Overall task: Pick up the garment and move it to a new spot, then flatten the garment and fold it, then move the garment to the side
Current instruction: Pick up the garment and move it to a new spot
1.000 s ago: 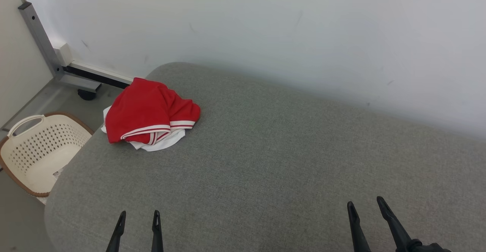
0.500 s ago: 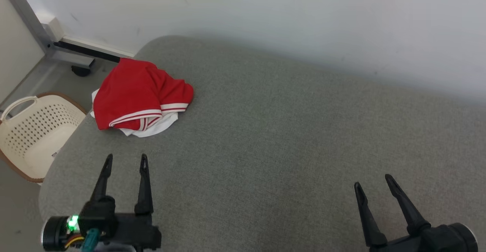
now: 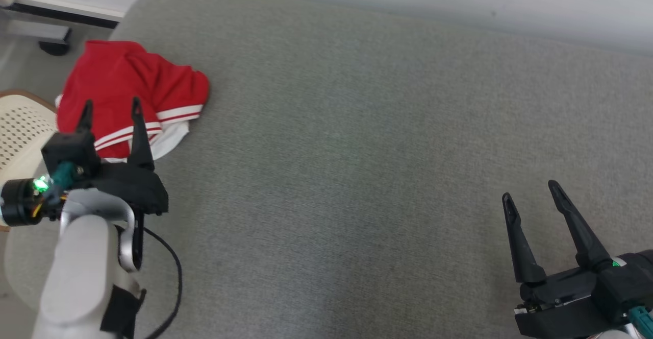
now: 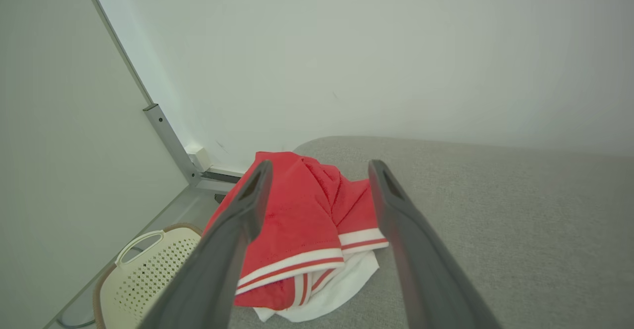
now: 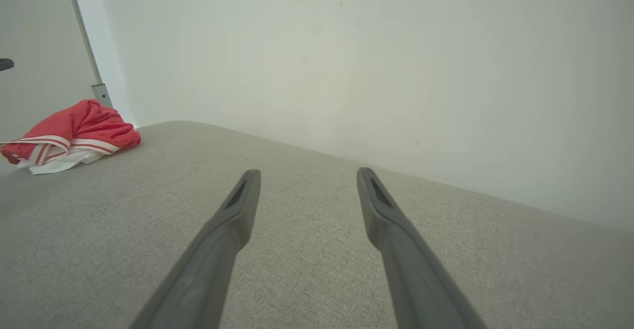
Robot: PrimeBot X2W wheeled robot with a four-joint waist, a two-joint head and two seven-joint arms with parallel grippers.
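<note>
The garment (image 3: pixel 133 81) is a crumpled red piece with white stripes and a white underlayer, lying at the far left corner of the grey cushioned surface (image 3: pixel 357 150). My left gripper (image 3: pixel 110 106) hovers just in front of it, open, its two fingers framing the red cloth (image 4: pixel 307 220) without touching it. Far across the surface at the lower right, my right gripper (image 3: pixel 530 191) is open and holds nothing; the garment (image 5: pixel 69 136) lies far off to its left in the right wrist view.
A cream perforated laundry basket (image 3: pixel 20 129) stands on the floor left of the surface, also the basket (image 4: pixel 143 279) below the garment. A white wall (image 4: pixel 371 61) backs the surface. A grey metal frame leg (image 4: pixel 171 143) stands in the corner.
The head camera has tilted down and shifted right. My left arm has reached forward until its open fingers sit at the garment's near edge. The right gripper has risen slightly in view.
</note>
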